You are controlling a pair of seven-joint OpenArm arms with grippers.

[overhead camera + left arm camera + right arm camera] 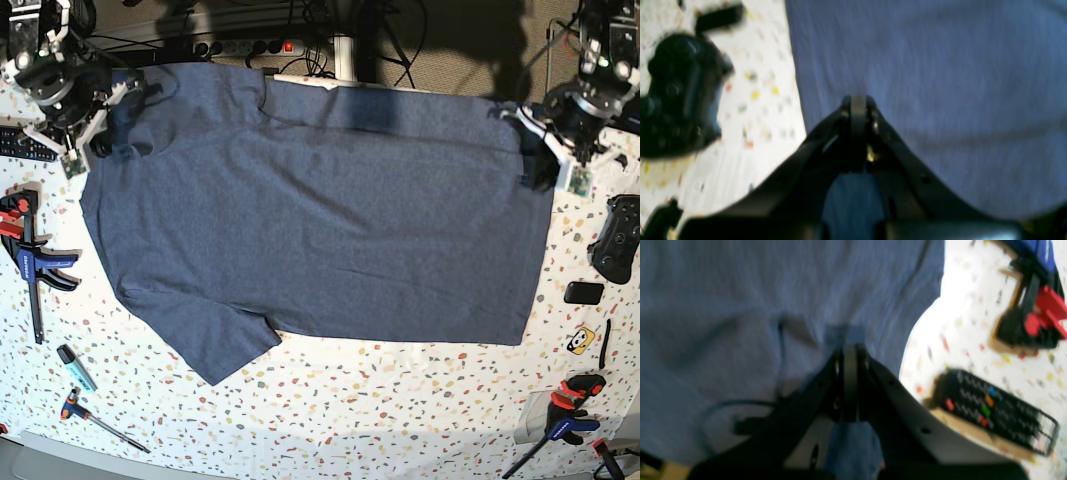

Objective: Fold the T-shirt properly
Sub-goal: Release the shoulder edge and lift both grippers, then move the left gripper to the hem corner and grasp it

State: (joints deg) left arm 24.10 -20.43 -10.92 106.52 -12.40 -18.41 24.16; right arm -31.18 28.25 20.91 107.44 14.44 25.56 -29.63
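On the speckled white bench (400, 420), a red-and-black clamp (25, 255) and a remote control (22, 145) lay at the left edge, just beside the right arm's fingers (100, 135), which were shut on nothing, well above the shoulder end of the T-shirt (320, 220). The navy T-shirt was spread plain side up across the bench's middle, one short sleeve (215, 345) flat and pointing toward the near edge. At the right, the left arm's fingers (540, 160) were shut but empty, in the air above the T-shirt's hem end. Past that hem lay a black game controller (615, 238), and a second clamp (565, 415) rested near the bench's front right corner.
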